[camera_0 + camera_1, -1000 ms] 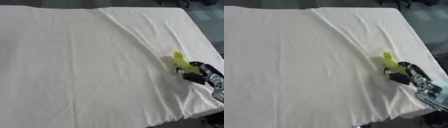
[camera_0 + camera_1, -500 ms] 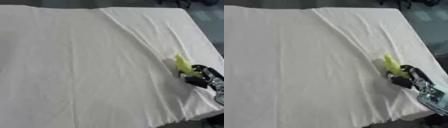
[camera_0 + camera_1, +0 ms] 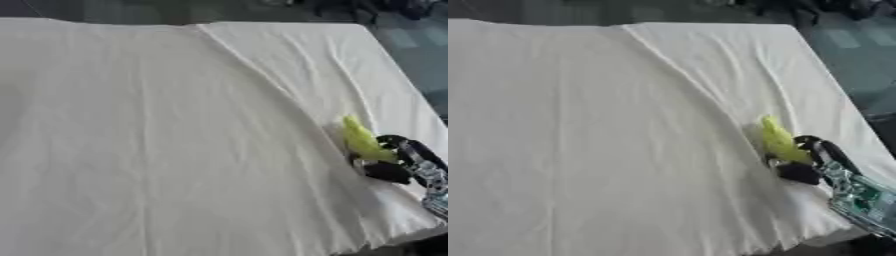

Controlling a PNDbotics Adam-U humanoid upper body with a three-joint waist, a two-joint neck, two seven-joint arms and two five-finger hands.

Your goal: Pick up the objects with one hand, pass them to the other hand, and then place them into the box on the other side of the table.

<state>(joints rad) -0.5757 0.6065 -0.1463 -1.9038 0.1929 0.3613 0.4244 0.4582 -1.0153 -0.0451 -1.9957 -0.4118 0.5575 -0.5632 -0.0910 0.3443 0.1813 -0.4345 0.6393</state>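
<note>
1. Right eye view looks down on a counter (image 3: pixel 579 140) draped in a creased white cloth; the robot's right hand (image 3: pixel 805 159) comes in from the lower right corner.
2. Its dark fingers curl round the lower end of a slim yellow-green object (image 3: pixel 777 140), which lies near the counter's right edge, its tip pointing away from the robot.
3. No left hand and no box appear in either view.
4. The step in hand looks like the pickup. To do it well, I judge the fingers should close lower round the object's body before lifting, so it does not pivot.
5. Lifting straight up, clear of the cloth folds, should avoid dragging fabric and leave the free tip exposed for the other hand to take.
</note>
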